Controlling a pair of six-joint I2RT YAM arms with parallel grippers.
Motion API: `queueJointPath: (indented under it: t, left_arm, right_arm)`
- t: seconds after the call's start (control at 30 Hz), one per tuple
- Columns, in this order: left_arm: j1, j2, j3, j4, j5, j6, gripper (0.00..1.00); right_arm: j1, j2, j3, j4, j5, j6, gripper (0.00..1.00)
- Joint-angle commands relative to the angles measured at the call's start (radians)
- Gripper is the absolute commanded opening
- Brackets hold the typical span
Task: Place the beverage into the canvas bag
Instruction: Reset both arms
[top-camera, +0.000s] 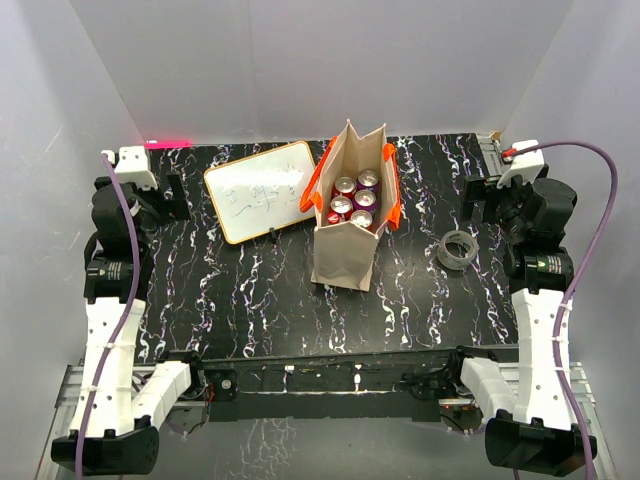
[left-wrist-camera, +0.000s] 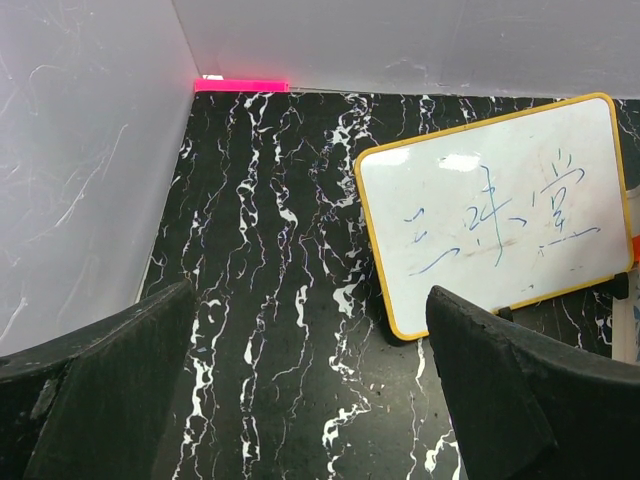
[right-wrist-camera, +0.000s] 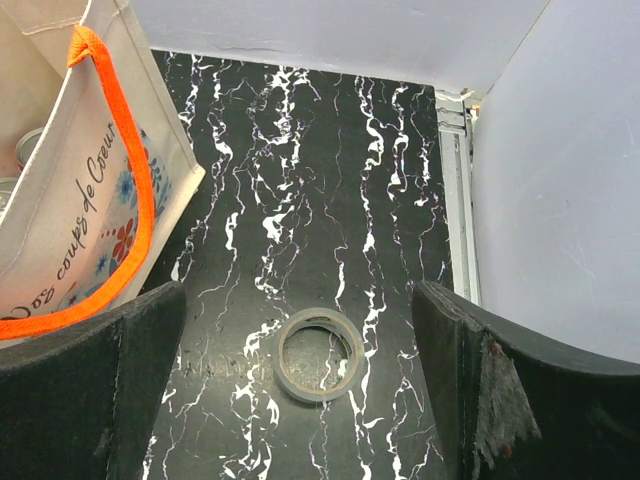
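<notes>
Cans sit in the beige, orange-handled canvas bag; left tool and right tool stand apart.

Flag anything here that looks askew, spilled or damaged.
Nothing is spilled. The canvas bag stands upright, its cans upright inside. The whiteboard sits skewed to the edges of the table, with smeared blue scribbles. On the right claw, one finger has a ragged, worn inner edge.
</notes>
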Motion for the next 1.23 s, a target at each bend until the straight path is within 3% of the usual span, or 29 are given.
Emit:
queueJointPath:
  t: [0.0,1.2]
  left_arm:
    - [0.013,-0.027,0.023,-0.012,0.013,0.000,0.97]
    - [0.024,-0.035,0.034,-0.029,0.023,0.023,0.96]
  right_arm:
    - [-0.005,-0.014,0.002,0.031,-0.009,-0.002,0.99]
    - [-0.005,-0.035,0.019,0.001,0.007,-0.004,0.99]
